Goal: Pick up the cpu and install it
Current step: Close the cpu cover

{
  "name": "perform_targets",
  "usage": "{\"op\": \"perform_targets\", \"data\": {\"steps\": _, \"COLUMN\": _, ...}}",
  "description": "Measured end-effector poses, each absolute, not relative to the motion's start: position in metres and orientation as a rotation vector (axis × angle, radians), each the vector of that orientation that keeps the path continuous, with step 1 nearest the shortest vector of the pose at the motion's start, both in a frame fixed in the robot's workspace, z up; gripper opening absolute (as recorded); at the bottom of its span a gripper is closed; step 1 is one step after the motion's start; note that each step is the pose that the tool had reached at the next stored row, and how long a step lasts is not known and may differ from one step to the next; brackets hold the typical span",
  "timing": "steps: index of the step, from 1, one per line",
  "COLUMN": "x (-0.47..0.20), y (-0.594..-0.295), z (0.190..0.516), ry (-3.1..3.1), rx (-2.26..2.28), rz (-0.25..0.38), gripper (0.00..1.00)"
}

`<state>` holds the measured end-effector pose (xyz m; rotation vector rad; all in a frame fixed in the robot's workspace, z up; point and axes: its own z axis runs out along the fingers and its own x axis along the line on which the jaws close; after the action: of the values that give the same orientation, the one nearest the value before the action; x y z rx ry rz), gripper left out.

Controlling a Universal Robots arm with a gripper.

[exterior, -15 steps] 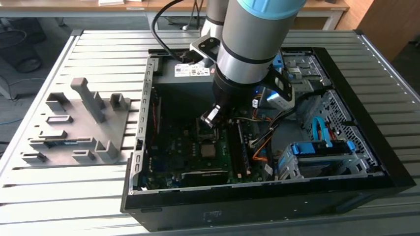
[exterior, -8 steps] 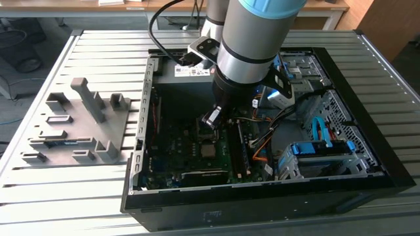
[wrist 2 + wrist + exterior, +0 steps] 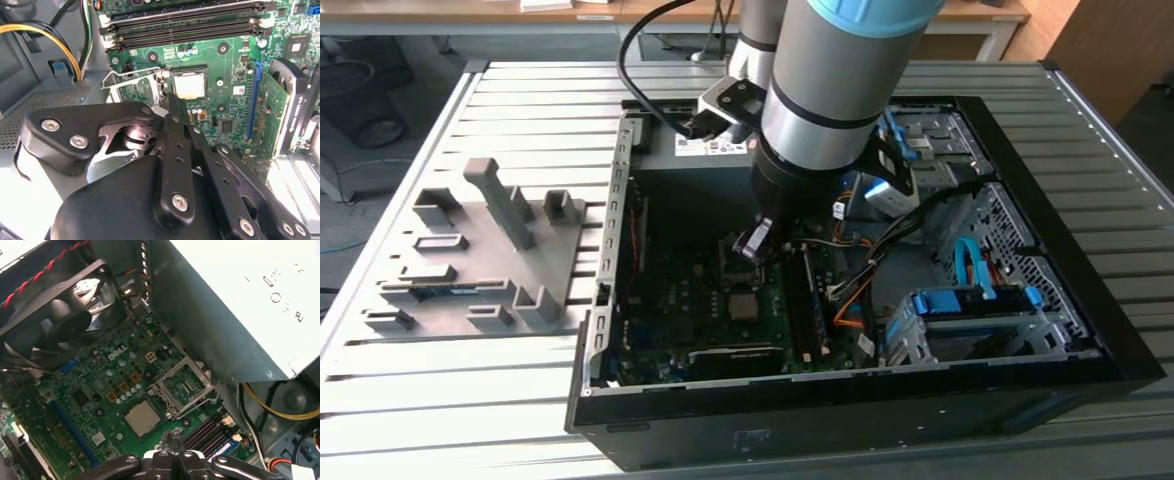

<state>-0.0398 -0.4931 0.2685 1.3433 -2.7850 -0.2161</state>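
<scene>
Cpu (image 3: 190,85) lies flat in its socket just ahead of the pincer (image 3: 172,102), which looks pressed together and empty (hinged frame (image 3: 200,371) stands open alongside). Best, I judge, to move only vertically here, so nothing nudges the chip askew.

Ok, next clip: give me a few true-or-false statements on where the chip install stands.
1. The chip lies flat, seated on the green board inside the case. True.
2. The hinged metal frame is closed over the chip. False: it is swung open beside the chip.
3. The end effector hangs outside the case. False: it is inside, above the board.
4. A black fan stands by the board. True.
</scene>
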Motion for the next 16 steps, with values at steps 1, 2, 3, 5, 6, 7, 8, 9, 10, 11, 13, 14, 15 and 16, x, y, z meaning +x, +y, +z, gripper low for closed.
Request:
{"op": "perform_targets", "data": {"steps": 1, "x": -0.0398, "y": -0.4931, "z": 0.2685, "ry": -2.779, "rx": 1.355, "rz": -0.216, "gripper": 0.10}}
{"op": "perform_targets", "data": {"steps": 2, "x": -0.0398, "y": -0.4931, "z": 0.2685, "ry": -2.773, "rx": 1.366, "rz": -0.215, "gripper": 0.10}}
{"op": "perform_targets", "data": {"steps": 3, "x": -0.0398, "y": -0.4930, "z": 0.2685, "ry": -2.767, "rx": 1.377, "rz": -0.215, "gripper": 0.10}}
{"op": "perform_targets", "data": {"steps": 5, "x": -0.0398, "y": -0.4931, "z": 0.2685, "ry": -2.754, "rx": 1.399, "rz": -0.215, "gripper": 0.10}}
{"op": "perform_targets", "data": {"steps": 6, "x": -0.0398, "y": -0.4931, "z": 0.2685, "ry": -2.749, "rx": 1.409, "rz": -0.216, "gripper": 0.10}}
{"op": "perform_targets", "data": {"steps": 7, "x": -0.0398, "y": -0.4931, "z": 0.2684, "ry": -2.744, "rx": 1.419, "rz": -0.220, "gripper": 0.10}}
{"op": "perform_targets", "data": {"steps": 8, "x": -0.0398, "y": -0.4931, "z": 0.2683, "ry": -2.741, "rx": 1.430, "rz": -0.227, "gripper": 0.10}}
{"op": "perform_targets", "data": {"steps": 9, "x": -0.0398, "y": -0.4931, "z": 0.2682, "ry": -2.737, "rx": 1.440, "rz": -0.234, "gripper": 0.10}}
{"op": "perform_targets", "data": {"steps": 10, "x": -0.0398, "y": -0.4931, "z": 0.2681, "ry": -2.733, "rx": 1.451, "rz": -0.242, "gripper": 0.10}}
{"op": "perform_targets", "data": {"steps": 11, "x": -0.0397, "y": -0.4931, "z": 0.2681, "ry": -2.728, "rx": 1.463, "rz": -0.250, "gripper": 0.10}}
{"op": "perform_targets", "data": {"steps": 13, "x": -0.0397, "y": -0.4930, "z": 0.2678, "ry": -2.716, "rx": 1.488, "rz": -0.260, "gripper": 0.10}}
{"op": "perform_targets", "data": {"steps": 14, "x": -0.0397, "y": -0.4929, "z": 0.2676, "ry": -2.707, "rx": 1.504, "rz": -0.262, "gripper": 0.10}}
{"op": "perform_targets", "data": {"steps": 15, "x": -0.0397, "y": -0.4930, "z": 0.2673, "ry": -2.693, "rx": 1.526, "rz": -0.262, "gripper": 0.10}}
{"op": "perform_targets", "data": {"steps": 16, "x": -0.0397, "y": -0.4931, "z": 0.2670, "ry": -2.686, "rx": 1.538, "rz": -0.263, "gripper": 0.10}}
